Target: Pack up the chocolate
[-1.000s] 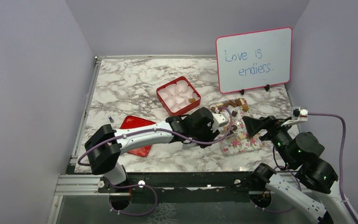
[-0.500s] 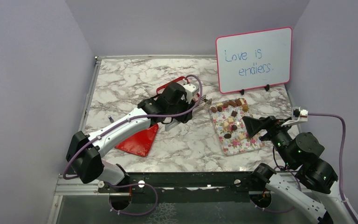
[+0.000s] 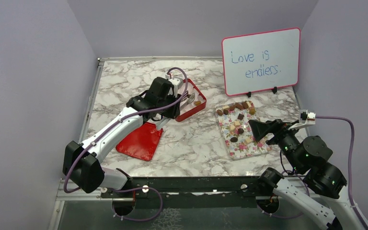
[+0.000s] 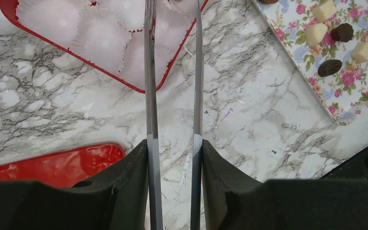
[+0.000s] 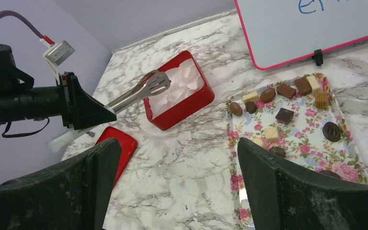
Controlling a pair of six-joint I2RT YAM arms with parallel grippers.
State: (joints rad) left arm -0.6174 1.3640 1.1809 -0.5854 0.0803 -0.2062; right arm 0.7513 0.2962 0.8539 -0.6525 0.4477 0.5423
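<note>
Several chocolate pieces (image 3: 237, 115), dark, light brown and cream, lie on the floral tray (image 3: 249, 151); they also show as chocolate (image 5: 285, 115) and chocolate (image 4: 329, 67). My left gripper (image 3: 178, 101) is shut on metal tongs (image 4: 151, 72), whose tips reach over the red box (image 3: 194, 109) of white paper cups (image 5: 182, 84). Whether the tong tips (image 5: 157, 82) carry a piece I cannot tell. One brown piece (image 3: 197, 102) lies in the box's right corner. My right gripper (image 5: 179, 153) hangs open and empty near the tray's right edge.
A red lid (image 3: 141, 143) lies flat on the marble, left of the box and under my left arm. A whiteboard (image 3: 261, 60) with writing stands at the back right. Purple walls close in the left, back and right sides.
My left arm has swung left with the tongs, from over the floral tray to over the red box. The right arm has not moved.
</note>
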